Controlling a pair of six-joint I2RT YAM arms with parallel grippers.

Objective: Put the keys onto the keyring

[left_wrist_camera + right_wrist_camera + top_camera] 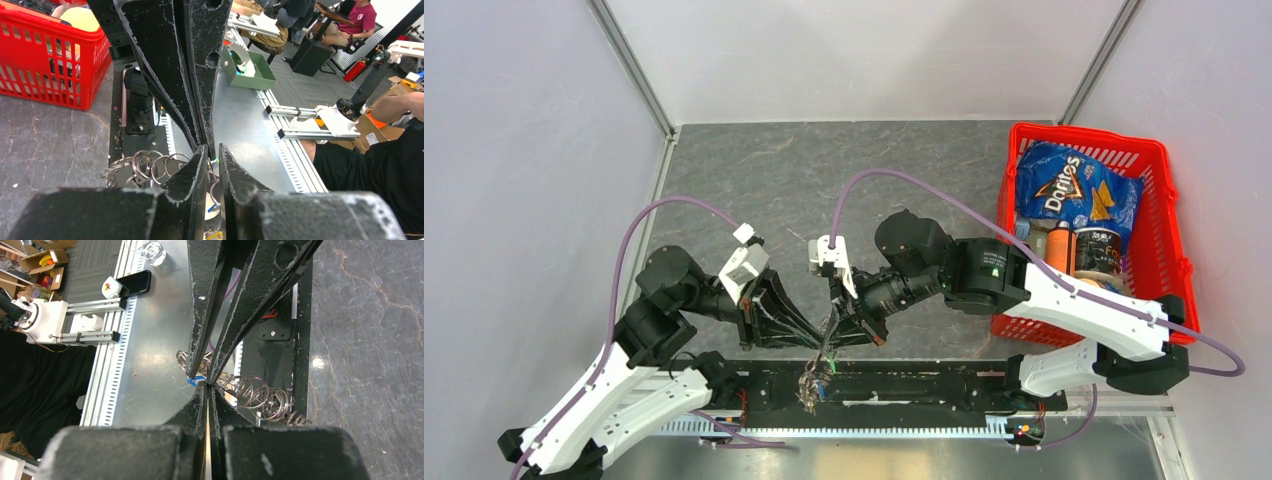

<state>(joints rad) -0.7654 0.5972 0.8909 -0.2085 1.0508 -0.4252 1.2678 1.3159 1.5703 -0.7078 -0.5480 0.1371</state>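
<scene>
Keyring (812,385): bunch of rings just nearward of both fingertips, trailing toward near edge over black base strip (924,385) | right gripper (208,386): fingers closed tip to tip, hold on a ring not discernible | left gripper (214,151): fingers slightly apart, opposite, equally near | keys: not separable | grey tabletop (824,170), red basket (1089,128) right.

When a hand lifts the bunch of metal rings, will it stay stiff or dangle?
Probably dangle: the bunch of metal rings is many loosely linked loops. The thin, shiny wire may slip from a grip. So tangled, it should hardly roll.
</scene>
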